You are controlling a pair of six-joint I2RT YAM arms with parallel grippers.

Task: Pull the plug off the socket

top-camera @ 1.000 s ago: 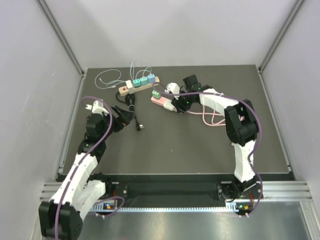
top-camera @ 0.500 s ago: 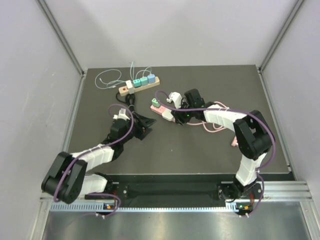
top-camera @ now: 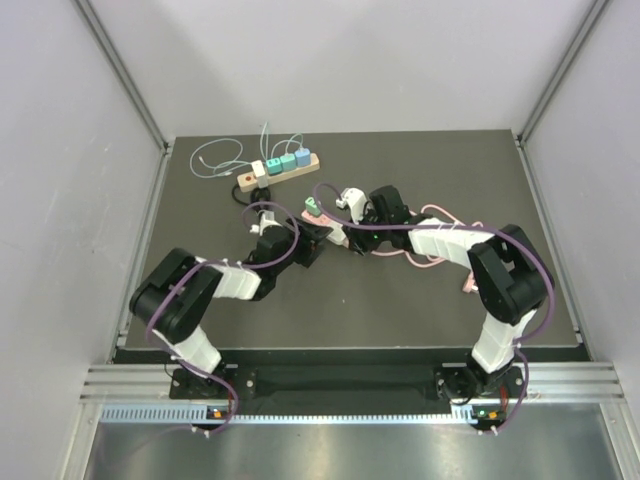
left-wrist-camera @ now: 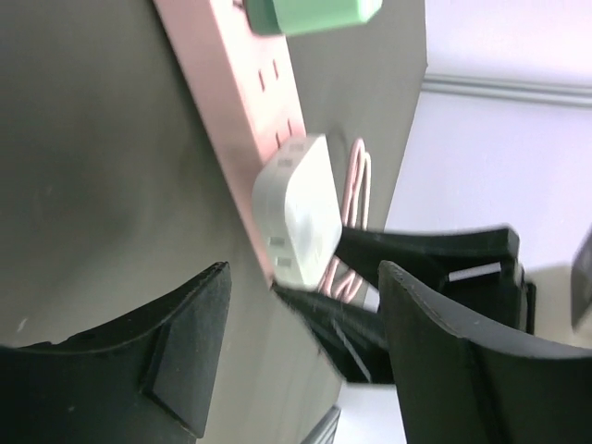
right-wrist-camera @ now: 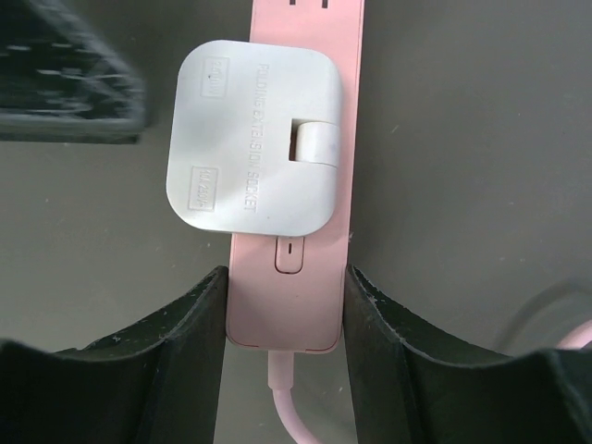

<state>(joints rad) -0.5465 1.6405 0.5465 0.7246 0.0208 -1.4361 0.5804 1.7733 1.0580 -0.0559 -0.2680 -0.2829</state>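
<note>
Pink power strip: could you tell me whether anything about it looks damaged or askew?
Nothing stands out. The pink power strip lies flat and intact, the white adapter sits flush in it, and the right tool clamps its cable end.

The right claw (right-wrist-camera: pixel 287 282) hems the strip (right-wrist-camera: pixel 296 231) on both sides at its cable end. Beside the white plug (right-wrist-camera: pixel 254 139) the desk (right-wrist-camera: pixel 444 139) lies bare, except where the left claw (left-wrist-camera: pixel 303 305) stands close; the green plug (left-wrist-camera: pixel 310 14) sits further along.
</note>
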